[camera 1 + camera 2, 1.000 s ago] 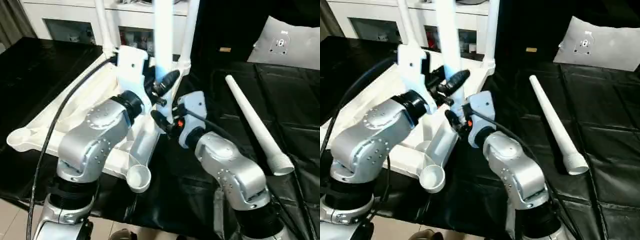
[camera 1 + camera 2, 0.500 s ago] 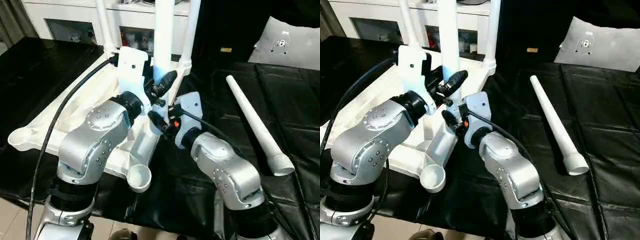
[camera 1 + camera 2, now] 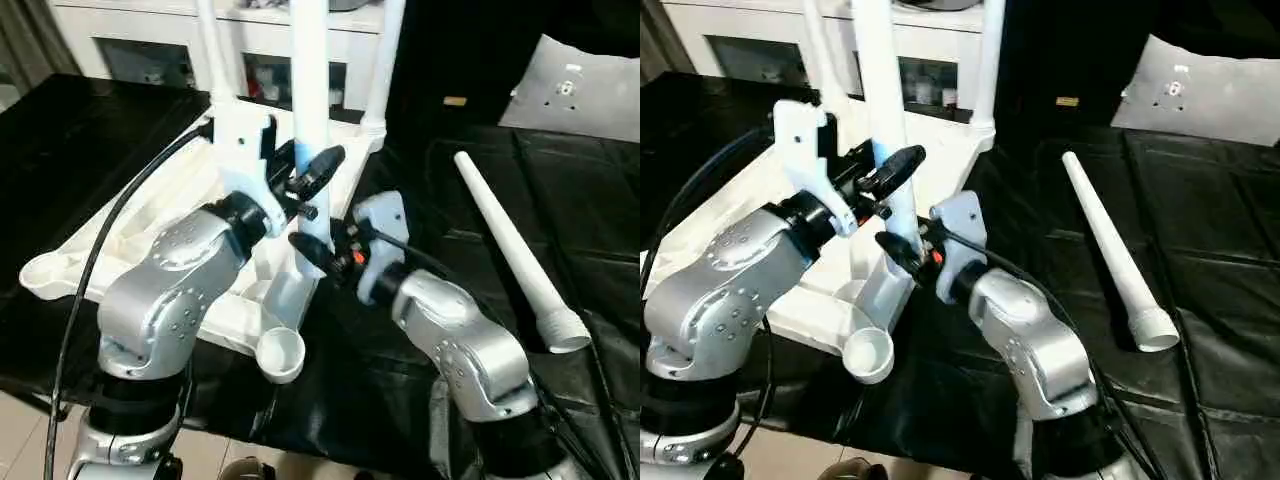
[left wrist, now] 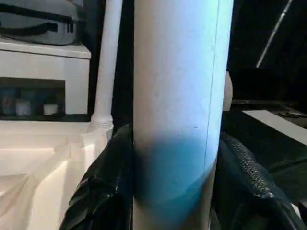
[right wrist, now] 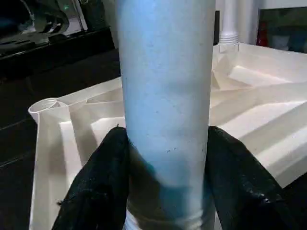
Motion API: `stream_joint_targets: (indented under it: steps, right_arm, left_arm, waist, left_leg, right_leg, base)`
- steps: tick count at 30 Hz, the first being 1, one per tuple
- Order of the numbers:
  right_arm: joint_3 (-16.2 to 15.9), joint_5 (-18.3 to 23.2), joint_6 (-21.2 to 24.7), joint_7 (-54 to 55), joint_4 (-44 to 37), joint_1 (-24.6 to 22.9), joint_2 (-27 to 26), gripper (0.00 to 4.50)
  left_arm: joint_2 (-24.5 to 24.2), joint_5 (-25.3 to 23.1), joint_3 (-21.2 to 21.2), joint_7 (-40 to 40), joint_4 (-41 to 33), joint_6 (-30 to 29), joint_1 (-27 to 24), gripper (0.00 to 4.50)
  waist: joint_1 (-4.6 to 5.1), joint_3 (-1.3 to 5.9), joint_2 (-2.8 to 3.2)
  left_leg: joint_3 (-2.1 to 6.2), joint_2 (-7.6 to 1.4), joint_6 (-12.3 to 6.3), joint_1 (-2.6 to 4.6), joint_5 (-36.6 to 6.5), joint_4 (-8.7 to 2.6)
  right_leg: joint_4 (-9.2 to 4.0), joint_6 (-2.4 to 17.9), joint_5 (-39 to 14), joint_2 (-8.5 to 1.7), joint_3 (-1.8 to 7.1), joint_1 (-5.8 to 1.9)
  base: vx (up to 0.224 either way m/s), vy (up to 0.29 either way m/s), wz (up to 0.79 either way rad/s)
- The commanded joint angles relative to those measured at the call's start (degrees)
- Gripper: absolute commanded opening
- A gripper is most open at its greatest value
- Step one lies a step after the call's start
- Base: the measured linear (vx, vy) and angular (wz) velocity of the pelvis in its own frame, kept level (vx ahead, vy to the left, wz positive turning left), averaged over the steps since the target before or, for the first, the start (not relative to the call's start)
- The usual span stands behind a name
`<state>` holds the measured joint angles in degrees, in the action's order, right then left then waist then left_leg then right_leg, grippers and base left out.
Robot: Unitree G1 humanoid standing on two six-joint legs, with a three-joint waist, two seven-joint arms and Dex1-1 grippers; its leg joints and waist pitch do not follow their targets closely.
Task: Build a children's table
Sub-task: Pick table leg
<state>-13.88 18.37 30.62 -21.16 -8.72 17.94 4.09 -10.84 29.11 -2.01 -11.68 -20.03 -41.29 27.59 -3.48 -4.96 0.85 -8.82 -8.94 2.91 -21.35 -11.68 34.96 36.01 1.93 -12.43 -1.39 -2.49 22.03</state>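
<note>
The left claw [image 3: 312, 172] is closed on an upright white leg [image 3: 309, 60], its black fingers [image 4: 103, 187] pressed to either side of the tube. The right claw [image 3: 318, 252] clamps the same leg lower down, just above the table top [image 3: 110, 255]. Two holds, one above the other, probably keep the long tube plumb while its foot is carried toward the socket at the top's near right corner.

The top lies underside up on the left part of the black-covered desk [image 3: 420, 400], ribs showing. Two more legs [image 3: 388, 50] already stand in its far corner sockets, and the near right socket [image 3: 281, 352] is empty. A fourth leg [image 3: 510, 250] lies loose toward the desk's right side.

Compared with a second ago, the held leg stands slightly further left in the head view, and both claws have shifted with it, grips unchanged.
</note>
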Motion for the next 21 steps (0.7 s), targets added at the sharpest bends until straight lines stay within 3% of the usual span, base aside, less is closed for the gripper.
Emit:
stream_joint_targets:
  steps: [1,5,13,14,16,19,21]
  right_arm:
    - [1.1,1.8,-1.6,-1.7,-1.9,0.2,0.0,1.93]
    - [0.6,1.2,-2.6,-2.2,-1.8,-0.3,0.5,1.93]
    - [-1.0,-0.4,-4.8,-5.7,-4.7,-6.0,4.4,1.93]
    - [-1.2,-0.3,-5.1,-6.1,-5.4,-7.1,5.1,1.93]
    - [-1.3,-0.3,-5.4,-6.5,-5.8,-7.8,5.4,1.93]
    - [-1.6,-0.5,-7.0,-7.8,-6.8,-9.9,6.3,1.93]
    - [-1.6,-0.5,-8.9,-9.0,-7.4,-11.9,7.2,1.93]
  left_arm:
    - [-0.1,1.7,0.5,-1.6,-1.0,-0.4,-0.2,2.58]
    - [-0.4,1.7,0.2,-2.0,-1.3,-1.0,-1.0,2.58]
    - [-2.4,3.1,-2.0,-9.0,-4.9,3.0,-8.7,2.58]
    - [-3.1,3.7,-3.0,-10.8,-6.0,3.3,-9.8,2.58]
    - [-3.4,4.3,-3.4,-12.1,-6.6,3.6,-10.5,2.58]
    - [-3.3,6.5,-3.4,-15.0,-7.5,4.0,-12.8,2.58]
    - [-3.9,7.4,-3.6,-18.1,-7.8,5.0,-14.9,2.58]
  waist:
    - [-0.13,4.52,0.44]
    - [-0.21,4.62,0.57]
    - [-0.26,4.75,0.53]
    - [-0.17,4.37,0.22]
    - [-0.23,4.22,0.37]
    - [-0.01,3.64,0.14]
    - [-0.06,3.67,0.18]
  left_leg:
    - [1.31,-3.77,0.53,0.18,-3.3,-3.6]
    - [1.32,-3.72,0.79,0.24,-4.0,-3.53]
    - [1.36,-3.82,-0.29,0.05,-2.2,-3.44]
    - [1.27,-3.82,-0.57,0.08,-4.0,-3.68]
    - [1.25,-3.86,-0.44,0.23,-5.6,-3.76]
    - [1.24,-3.89,-0.04,0.33,-8.6,-4.11]
    - [1.32,-3.84,-0.03,0.34,-9.2,-4.12]
  right_leg:
    - [-3.84,10.0,-1.5,-6.35,3.6,-3.44]
    - [-3.98,9.8,-3.4,-6.32,3.61,-3.37]
    - [-3.65,9.9,0.4,-6.19,3.54,-3.44]
    - [-4.06,9.8,-2.0,-6.18,3.57,-3.25]
    - [-4.29,9.6,-5.0,-6.25,3.6,-3.15]
    - [-4.99,8.3,-12.1,-6.26,3.66,-2.88]
    - [-5.32,7.1,-14.9,-6.35,3.8,-2.77]
  base:
    - [0.0,0.0,0.0]
    - [0.0,0.0,0.0]
    - [0.0,0.0,0.0]
    - [0.0,0.0,0.0]
    - [0.0,0.0,0.0]
    - [0.0,0.0,0.0]
    - [0.0,0.0,0.0]
